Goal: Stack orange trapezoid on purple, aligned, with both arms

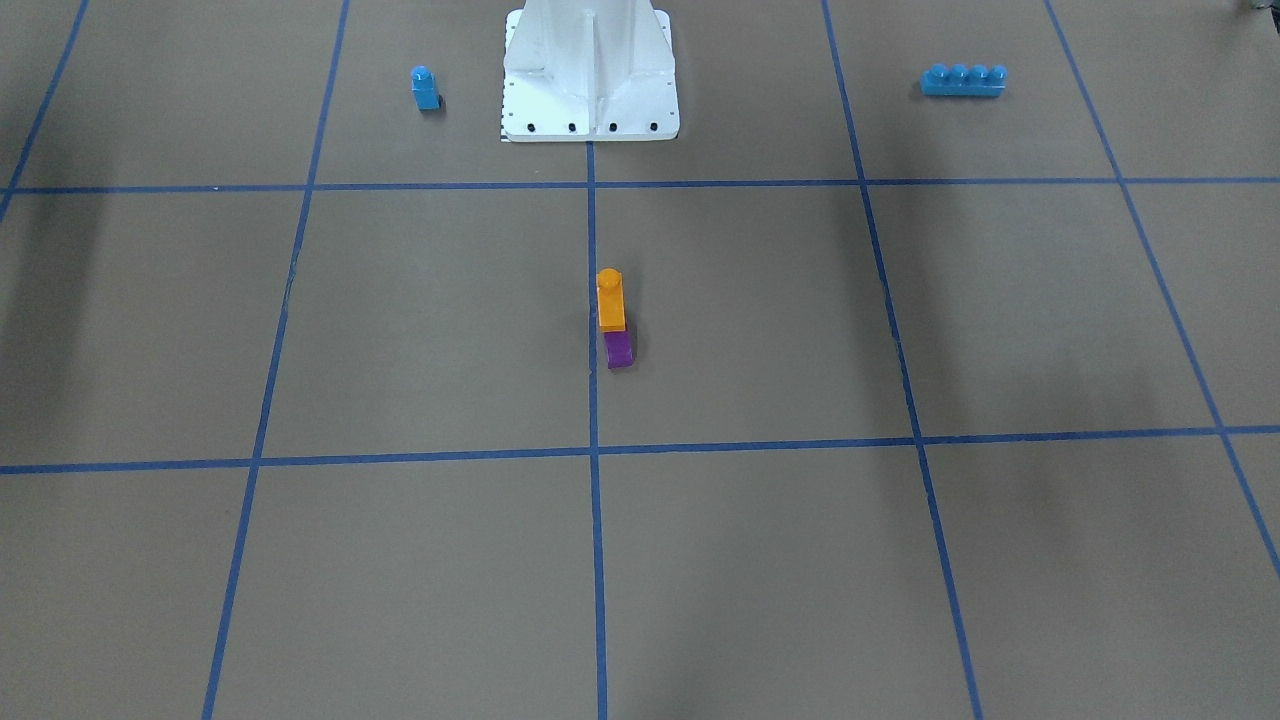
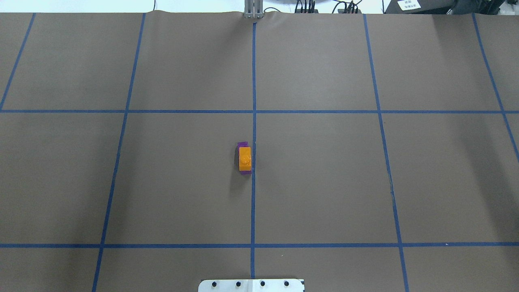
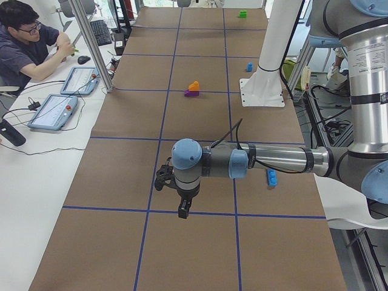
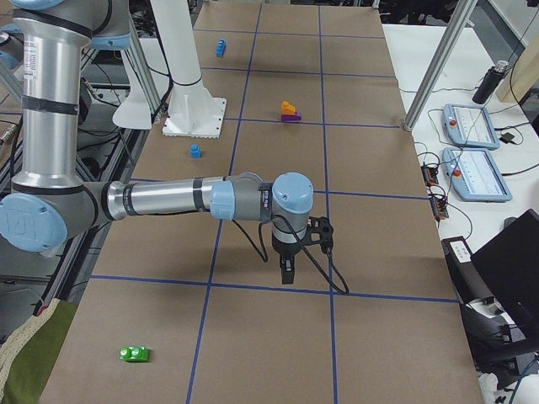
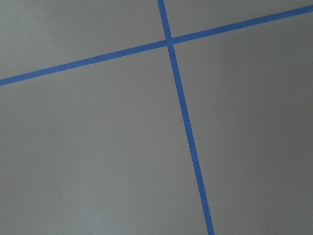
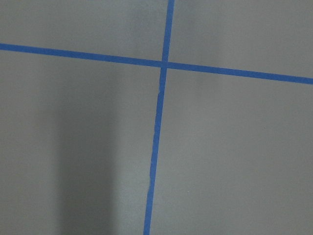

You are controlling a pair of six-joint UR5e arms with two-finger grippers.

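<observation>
orange trapezoid (image 1: 611,305) sits atop purple (image 1: 619,351), both well apart from left gripper (image 3: 183,211) & right gripper (image 4: 287,275), grip state can't tell

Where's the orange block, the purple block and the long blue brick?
orange block (image 1: 611,308), front-facing view, on its side face.
purple block (image 1: 619,350), front-facing view, on its side face.
long blue brick (image 1: 963,82), front-facing view, on its middle.

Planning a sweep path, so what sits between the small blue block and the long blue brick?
The white base mount stands between the small blue block and the long blue brick, as the exterior front-facing view shows.
</observation>
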